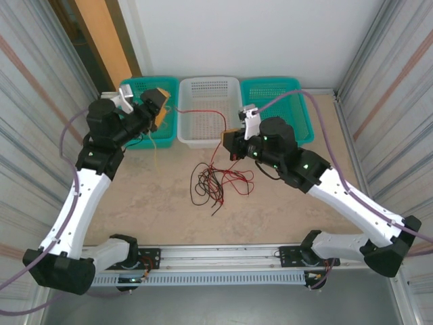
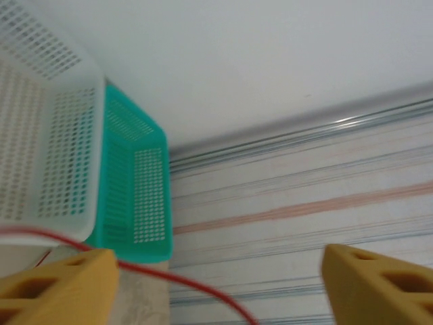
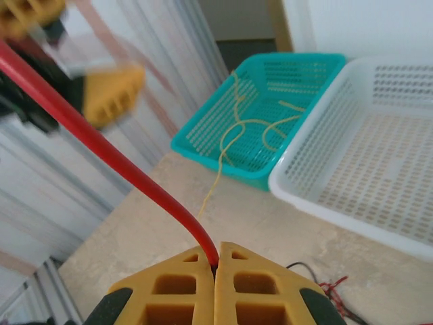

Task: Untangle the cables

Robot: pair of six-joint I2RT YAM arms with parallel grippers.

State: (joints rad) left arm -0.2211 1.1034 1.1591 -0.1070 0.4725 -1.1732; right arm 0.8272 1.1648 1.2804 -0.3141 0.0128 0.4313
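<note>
Right gripper (image 3: 216,265) clamped on red cable (image 3: 128,162), left gripper (image 2: 216,271) jaws apart; cable judged light, limp, slightly springy, best taken near a free end, clear of the tangle (image 1: 215,181).

The table (image 1: 284,217) is mottled beige. At its far edge, the white basket (image 1: 210,82), the left teal basket (image 1: 143,84) and the right teal basket (image 1: 274,84) all carry a grid of small holes. The red cable (image 3: 101,145) is glossy, and the pale yellow cable (image 3: 250,125) lies against teal mesh. The tangle (image 1: 216,183) mixes red and black strands. The right gripper (image 3: 216,254) and left gripper (image 2: 216,284) have mustard-yellow fingers (image 3: 169,291). The arms (image 1: 74,203) are white with black joints, and their hoses (image 1: 284,97) are lilac.
</note>
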